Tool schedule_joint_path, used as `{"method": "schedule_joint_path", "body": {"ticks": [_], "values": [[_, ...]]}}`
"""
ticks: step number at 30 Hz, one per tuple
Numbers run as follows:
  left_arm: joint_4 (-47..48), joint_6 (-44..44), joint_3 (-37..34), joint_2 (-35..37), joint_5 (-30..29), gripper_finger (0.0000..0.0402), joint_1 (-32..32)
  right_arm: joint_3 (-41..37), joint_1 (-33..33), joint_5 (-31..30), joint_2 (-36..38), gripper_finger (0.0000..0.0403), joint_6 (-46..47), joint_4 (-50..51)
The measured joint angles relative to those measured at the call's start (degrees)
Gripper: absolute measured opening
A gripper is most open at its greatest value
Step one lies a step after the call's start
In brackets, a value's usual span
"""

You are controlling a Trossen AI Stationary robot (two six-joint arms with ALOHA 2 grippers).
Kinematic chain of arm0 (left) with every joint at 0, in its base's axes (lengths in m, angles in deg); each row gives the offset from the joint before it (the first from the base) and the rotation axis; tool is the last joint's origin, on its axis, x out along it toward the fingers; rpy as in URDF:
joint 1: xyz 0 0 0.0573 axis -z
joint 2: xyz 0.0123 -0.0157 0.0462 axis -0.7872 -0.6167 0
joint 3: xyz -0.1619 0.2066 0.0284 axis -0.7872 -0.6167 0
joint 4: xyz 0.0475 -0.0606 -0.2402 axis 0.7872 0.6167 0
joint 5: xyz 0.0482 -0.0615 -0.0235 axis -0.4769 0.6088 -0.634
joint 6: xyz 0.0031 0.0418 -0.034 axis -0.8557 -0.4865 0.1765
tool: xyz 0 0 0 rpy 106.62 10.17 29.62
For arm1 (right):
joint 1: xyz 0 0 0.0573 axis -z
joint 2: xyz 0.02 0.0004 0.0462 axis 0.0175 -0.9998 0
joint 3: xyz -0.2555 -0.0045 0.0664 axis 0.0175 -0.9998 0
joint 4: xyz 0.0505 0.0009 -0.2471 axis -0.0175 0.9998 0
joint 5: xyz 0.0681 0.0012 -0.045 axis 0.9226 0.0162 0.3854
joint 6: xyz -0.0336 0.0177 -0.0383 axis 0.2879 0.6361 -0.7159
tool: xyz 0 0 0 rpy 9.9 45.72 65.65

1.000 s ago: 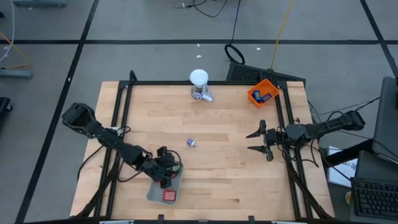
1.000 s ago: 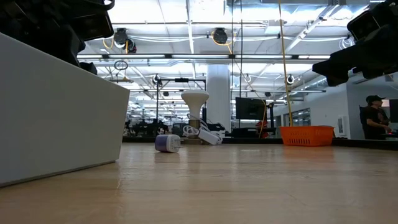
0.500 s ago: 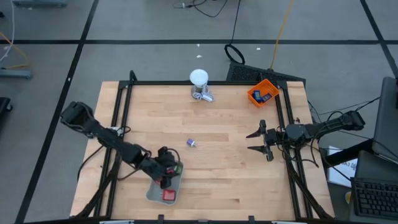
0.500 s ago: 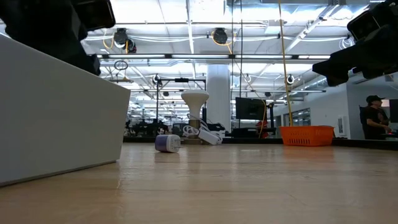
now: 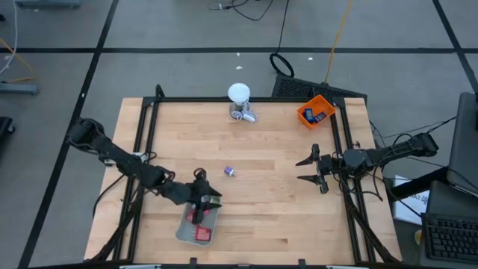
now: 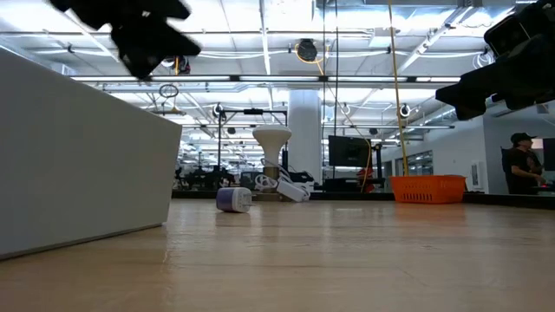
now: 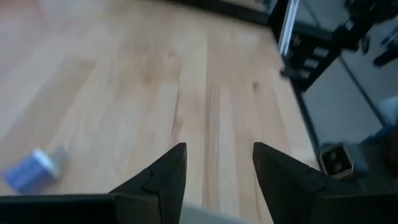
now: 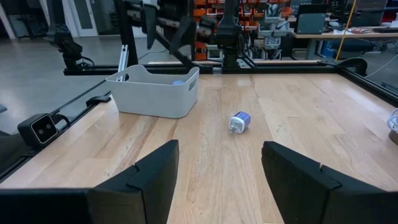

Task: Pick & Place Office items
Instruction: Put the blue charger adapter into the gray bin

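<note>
My left gripper point(image 5: 206, 196) point(image 7: 217, 155) hangs open above the far end of the pale grey tray point(image 5: 196, 226), touching nothing; in the low view it is the dark shape point(image 6: 143, 30) over the tray wall point(image 6: 78, 156). Two red pieces point(image 5: 202, 234) point(image 5: 196, 217) lie in the tray. A light-blue piece point(image 5: 229, 172) point(image 6: 233, 199) point(image 7: 31, 171) point(image 8: 240, 121) lies on its side on the bare wood mid-table. Dark pieces with blue faces point(image 5: 317, 114) sit in the orange bin point(image 5: 304, 113). My right gripper point(image 5: 308, 170) point(image 8: 217, 152) waits open near the table's right edge.
A white ball-topped object with a metallic base point(image 5: 239, 96) point(image 6: 271, 143) stands near the far edge. The orange bin point(image 6: 427, 188) is at the far right corner. Black frame rails point(image 5: 146, 142) run along the table's sides. A person point(image 6: 523, 165) stands in the room behind.
My left gripper has risen from inside the tray and moved a little toward the table's far and right edges. The red piece that lay under it now shows in the tray.
</note>
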Motion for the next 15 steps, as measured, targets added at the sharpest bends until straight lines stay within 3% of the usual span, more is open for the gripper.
{"method": "schedule_joint_path", "body": {"ticks": [9, 15], "values": [[-10.55, -8.97, 0.0, 0.64, 0.0, 0.0172, -4.53, 0.0, 0.0, 0.0, 0.02, 0.022, 0.01, -0.01], [-9.98, -5.3, 0.0, 0.62, 0.11, 0.0218, -10.58, 0.0, 0.0, 0.0, 0.0, 0.022, 0.01, -0.01]]}}
